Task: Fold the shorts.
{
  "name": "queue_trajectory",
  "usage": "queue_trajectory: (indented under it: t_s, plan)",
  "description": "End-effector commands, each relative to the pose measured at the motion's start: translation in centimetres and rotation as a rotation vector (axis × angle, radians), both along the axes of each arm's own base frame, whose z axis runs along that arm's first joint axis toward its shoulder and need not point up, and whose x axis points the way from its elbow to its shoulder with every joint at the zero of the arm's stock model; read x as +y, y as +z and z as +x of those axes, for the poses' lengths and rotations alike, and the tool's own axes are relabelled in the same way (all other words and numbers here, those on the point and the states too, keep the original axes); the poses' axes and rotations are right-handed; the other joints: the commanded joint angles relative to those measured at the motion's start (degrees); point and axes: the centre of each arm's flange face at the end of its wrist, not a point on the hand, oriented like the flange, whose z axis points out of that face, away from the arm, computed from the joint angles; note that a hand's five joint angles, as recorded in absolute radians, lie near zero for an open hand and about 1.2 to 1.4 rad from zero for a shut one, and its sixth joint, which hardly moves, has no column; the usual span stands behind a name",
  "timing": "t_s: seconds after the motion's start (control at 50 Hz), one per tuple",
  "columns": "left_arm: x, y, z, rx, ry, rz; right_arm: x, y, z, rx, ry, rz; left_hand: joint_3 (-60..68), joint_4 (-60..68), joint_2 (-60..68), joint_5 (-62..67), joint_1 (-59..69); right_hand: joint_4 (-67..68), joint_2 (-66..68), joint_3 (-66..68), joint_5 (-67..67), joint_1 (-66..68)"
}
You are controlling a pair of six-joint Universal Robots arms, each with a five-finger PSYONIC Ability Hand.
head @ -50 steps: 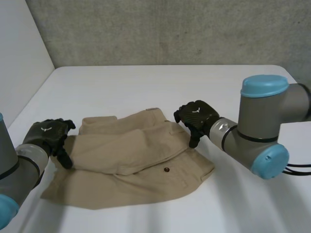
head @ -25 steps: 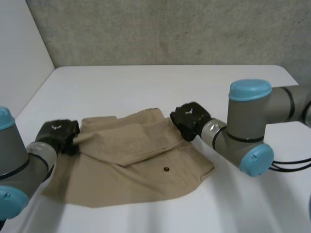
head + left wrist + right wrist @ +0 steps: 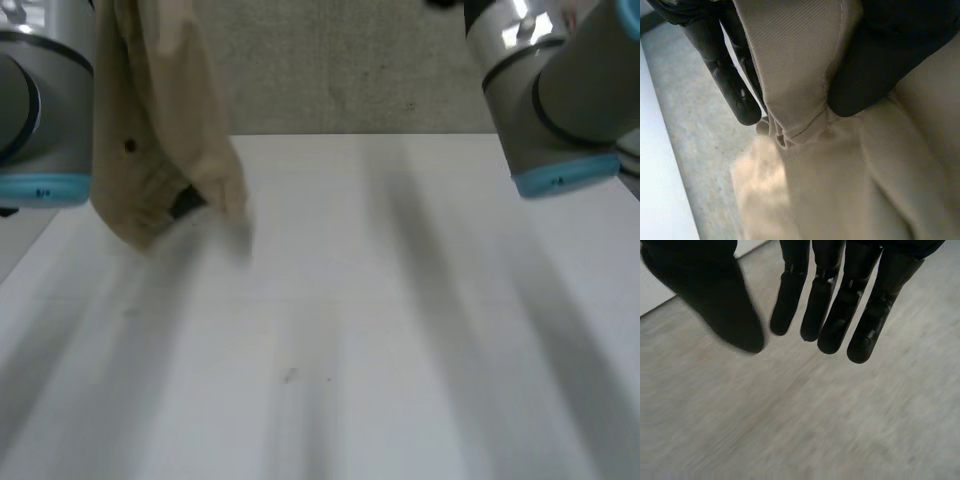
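- Left arm: grey joint with a light-blue cap, at the table's left side, high in the head view.
- Shorts: tan, hanging in a bunched column just beside the left arm, over the left part of the white table. A small dark button shows on the cloth. The lowest fold hangs near the tabletop (contact with it: cannot tell).
- Left hand: closed on the shorts. In the left wrist view a stitched hem edge is pinched between the thumb and the fingers, and the rest of the cloth drapes away below the grip.
- Table middle: bare white surface, with a grey concrete wall behind it.
- Right arm: raised at the table's right side, well apart from the shorts.
- Right hand: fully spread, fingers straight and side by side, thumb set apart from them. It holds nothing and touches no cloth.
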Motion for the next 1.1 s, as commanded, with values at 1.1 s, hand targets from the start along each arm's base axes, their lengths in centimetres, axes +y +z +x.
queue_trajectory:
  t_s: [1.1]
  plan:
    - [12.4,-0.9,-5.8,-0.032,-0.199,0.146,13.6,-19.5,7.4,-0.193,0.476,1.370,12.05,10.95,11.74,15.14,15.54,-36.74,-36.48,-36.66,-37.34,-28.12]
